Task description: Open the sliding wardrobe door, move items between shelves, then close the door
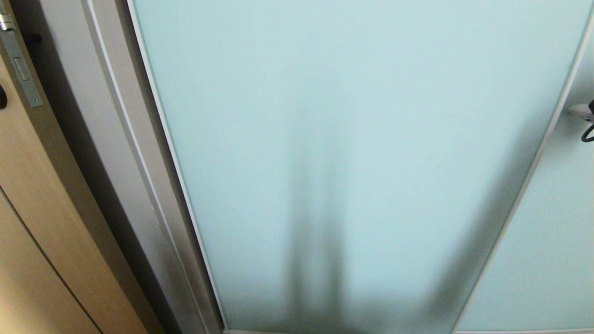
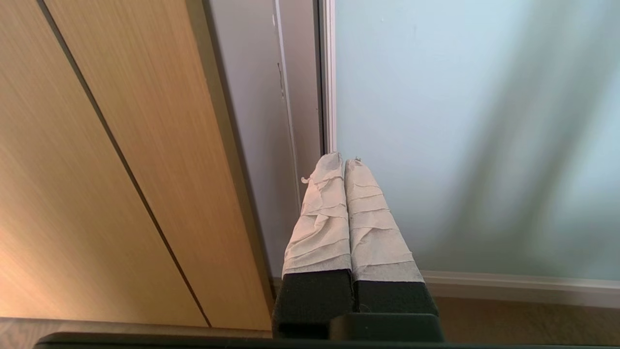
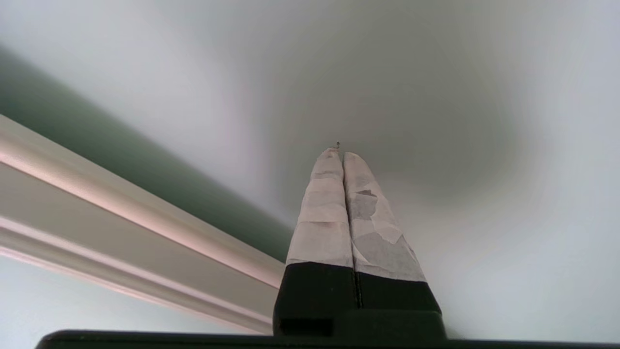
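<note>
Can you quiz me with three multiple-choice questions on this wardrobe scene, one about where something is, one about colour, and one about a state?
1. What stands to the left of the sliding wardrobe door in the head view?
A. a tan wooden door
B. a cushion
C. an open shelf

2. What colour is the sliding door's glass?
A. rust orange
B. pale blue-green
C. black

3. How are the fingers of the left gripper?
A. wide open
B. closed on a cushion
C. shut with nothing between them

Answers:
1 A, the tan wooden door with its metal latch plate sits at the left edge.
2 B, the frosted panel shows pale blue-green inside its silver frame.
3 C, the left wrist view shows the two wrapped fingers pressed together, holding nothing.
</note>
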`<state>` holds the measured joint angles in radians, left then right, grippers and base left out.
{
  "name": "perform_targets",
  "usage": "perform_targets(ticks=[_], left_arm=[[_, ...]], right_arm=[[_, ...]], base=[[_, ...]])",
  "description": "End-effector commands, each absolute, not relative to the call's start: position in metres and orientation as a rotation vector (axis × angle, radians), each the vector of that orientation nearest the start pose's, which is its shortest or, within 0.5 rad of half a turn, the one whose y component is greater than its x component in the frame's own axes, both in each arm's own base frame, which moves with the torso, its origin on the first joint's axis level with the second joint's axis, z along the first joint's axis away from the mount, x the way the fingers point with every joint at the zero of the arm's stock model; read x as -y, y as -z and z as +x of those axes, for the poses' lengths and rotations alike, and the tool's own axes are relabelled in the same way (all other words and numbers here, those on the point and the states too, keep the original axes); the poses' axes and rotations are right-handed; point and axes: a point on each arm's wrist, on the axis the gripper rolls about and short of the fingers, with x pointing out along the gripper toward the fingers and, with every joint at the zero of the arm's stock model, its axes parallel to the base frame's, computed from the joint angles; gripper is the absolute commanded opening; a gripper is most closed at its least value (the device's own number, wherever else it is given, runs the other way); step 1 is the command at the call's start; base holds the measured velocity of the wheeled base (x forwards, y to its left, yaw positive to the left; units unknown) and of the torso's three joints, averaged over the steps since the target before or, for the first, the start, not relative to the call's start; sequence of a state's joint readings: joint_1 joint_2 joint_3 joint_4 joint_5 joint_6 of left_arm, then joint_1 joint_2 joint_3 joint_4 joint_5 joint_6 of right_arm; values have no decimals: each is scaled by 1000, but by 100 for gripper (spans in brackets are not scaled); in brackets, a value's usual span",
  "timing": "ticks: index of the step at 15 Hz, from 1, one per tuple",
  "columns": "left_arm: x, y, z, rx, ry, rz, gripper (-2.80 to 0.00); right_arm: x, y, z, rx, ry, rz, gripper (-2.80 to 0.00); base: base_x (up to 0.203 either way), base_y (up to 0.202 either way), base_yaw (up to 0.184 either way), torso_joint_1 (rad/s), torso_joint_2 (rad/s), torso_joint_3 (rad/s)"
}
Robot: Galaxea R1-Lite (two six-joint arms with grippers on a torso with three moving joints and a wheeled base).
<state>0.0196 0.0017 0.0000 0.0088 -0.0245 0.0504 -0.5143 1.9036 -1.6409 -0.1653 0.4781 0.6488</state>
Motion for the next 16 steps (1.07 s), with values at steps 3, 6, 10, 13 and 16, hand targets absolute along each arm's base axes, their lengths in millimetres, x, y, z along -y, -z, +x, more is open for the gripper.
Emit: perform_targets(ticks=[3,6,10,13,16], left_arm=[[1,-74,-22,-13,5,50,-280],[1,-74,-22,-14,5,50,-280],[1,-74,-22,-14,5,50,-280],[1,-74,-22,-13,5,50,-280],[1,-74,-22,-13,5,50,-280]], right_arm=[[182,-303,338,-69,63,698,-280],[179,-312,328,-51,66,691,-280],[161,-344,282,23,68,639,-280],[137,-368,232,97,83,571,-280],[106,-375,176,158,127,466,-280]], base=[[0,0,0,0,0,0],[0,0,0,0,0,0],[0,0,0,0,0,0],[0,0,0,0,0,0],[0,0,0,0,0,0]])
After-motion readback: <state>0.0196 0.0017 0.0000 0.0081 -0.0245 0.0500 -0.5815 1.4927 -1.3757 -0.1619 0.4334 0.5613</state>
